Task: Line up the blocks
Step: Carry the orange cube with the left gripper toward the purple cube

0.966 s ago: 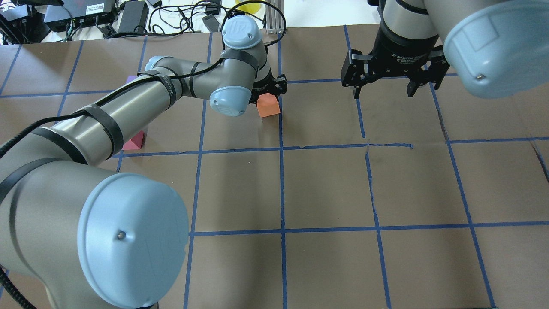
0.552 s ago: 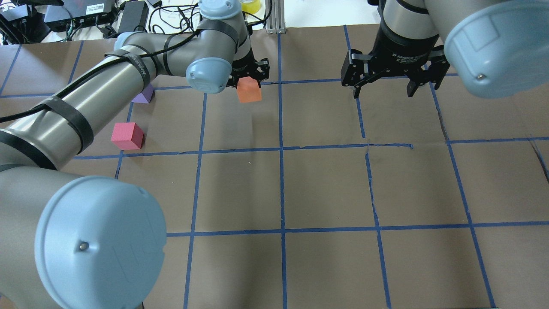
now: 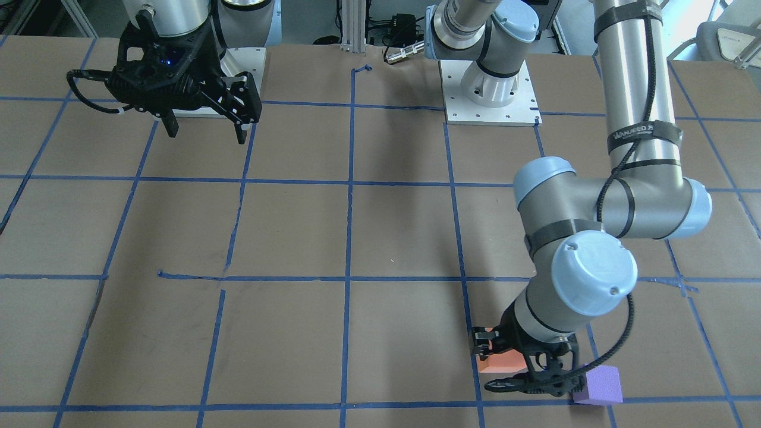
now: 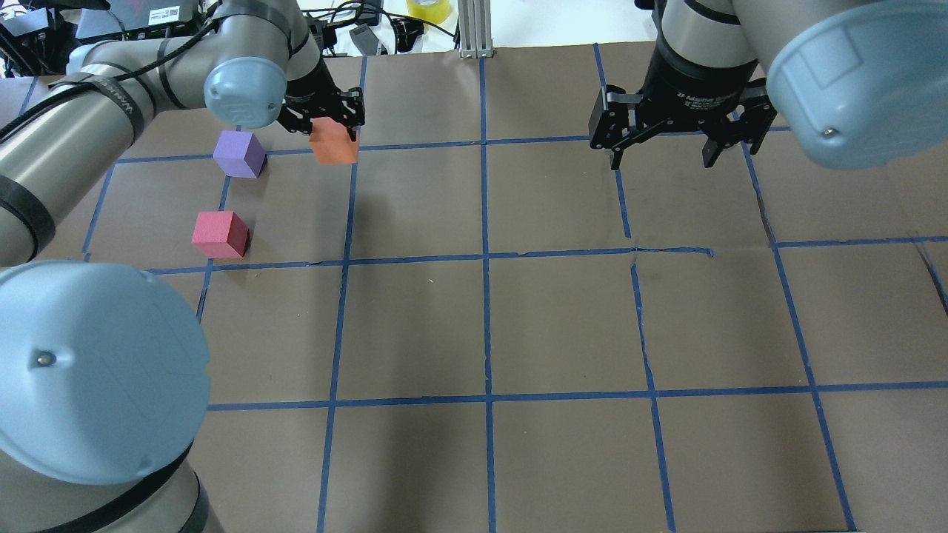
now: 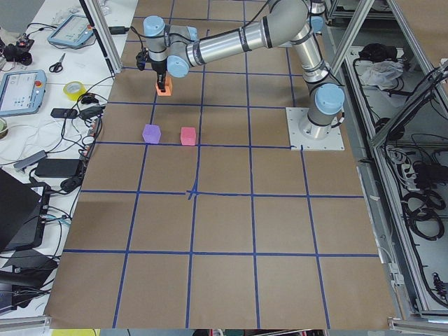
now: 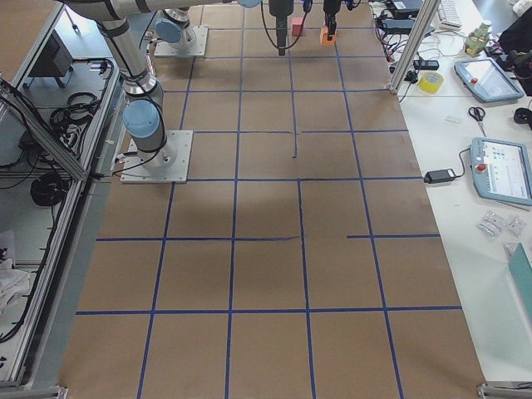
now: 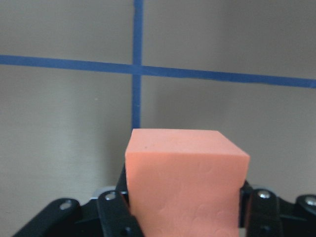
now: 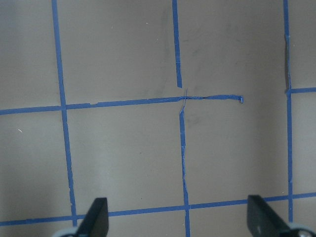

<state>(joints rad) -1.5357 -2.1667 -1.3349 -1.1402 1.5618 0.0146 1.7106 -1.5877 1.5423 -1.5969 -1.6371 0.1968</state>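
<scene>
My left gripper is shut on the orange block and holds it low over the table at the far left, just right of the purple block. The left wrist view shows the orange block between the jaws above a blue tape crossing. The pinkish-red block sits on the table nearer the robot than the purple one. In the front-facing view the orange block and purple block show, but the pinkish-red one is out of view. My right gripper is open and empty, hovering at the far right.
Blue tape lines divide the brown table into squares. Cables and electronics boxes, a yellow tape roll and an aluminium post lie beyond the far edge. My left arm reaches over the table's left side.
My left gripper has carried the orange block to the left, from the centre line to a spot beside the purple block. The arm's move has uncovered the purple and pinkish-red blocks. The right arm has not moved.
</scene>
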